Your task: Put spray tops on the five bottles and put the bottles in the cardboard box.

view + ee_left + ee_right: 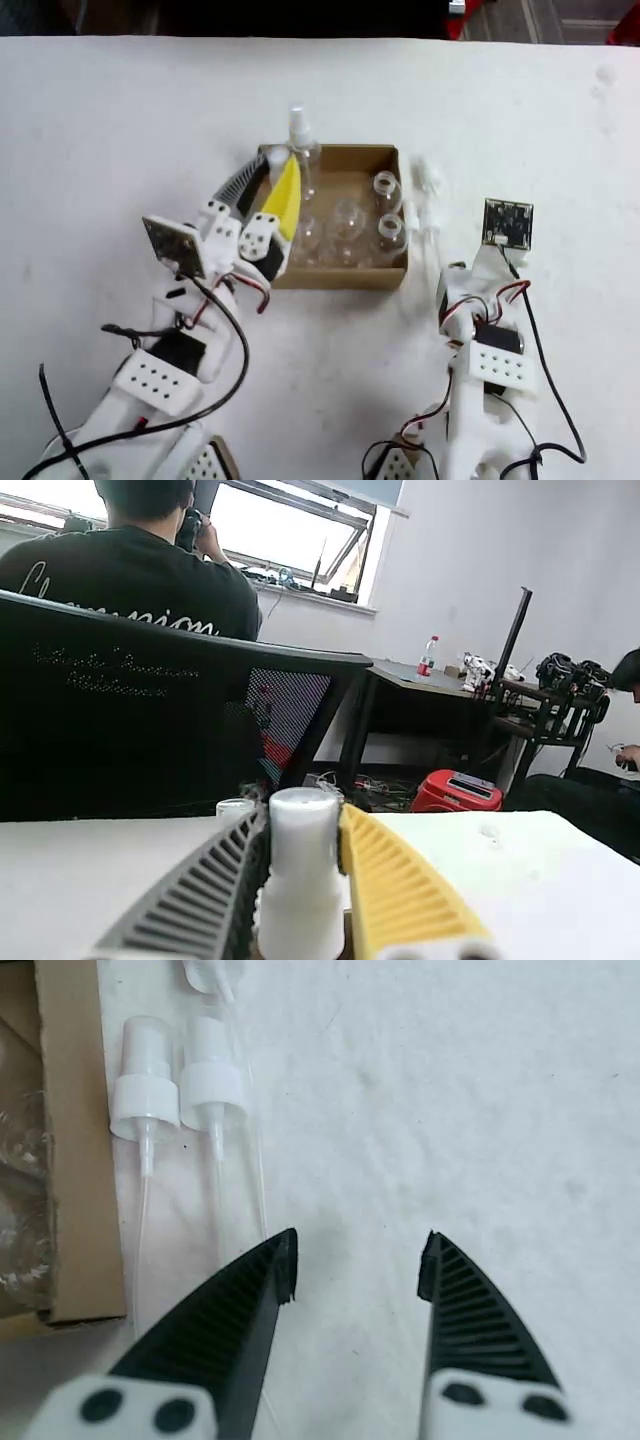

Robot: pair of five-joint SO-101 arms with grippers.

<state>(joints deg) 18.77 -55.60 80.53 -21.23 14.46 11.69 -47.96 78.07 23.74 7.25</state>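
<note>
A cardboard box (340,275) sits mid-table with several clear open-necked bottles (388,230) standing in it. At its back left corner stands a bottle with a white spray top (300,135). My left gripper (278,162) is shut on another white spray top, just left of that bottle, grey and yellow fingers on either side; the left wrist view shows the white spray top (300,870) clamped in my left gripper (300,815). Loose spray tops (430,195) lie on the table right of the box. My right gripper (360,1245) hangs open over bare table just short of two spray tops (145,1085), beside the box wall (75,1140).
The right arm (490,350) stands at the front right and the left arm's body (160,375) at the front left, both trailing cables. White table stretches open behind and to both sides of the box. A third spray top (205,975) lies farther along.
</note>
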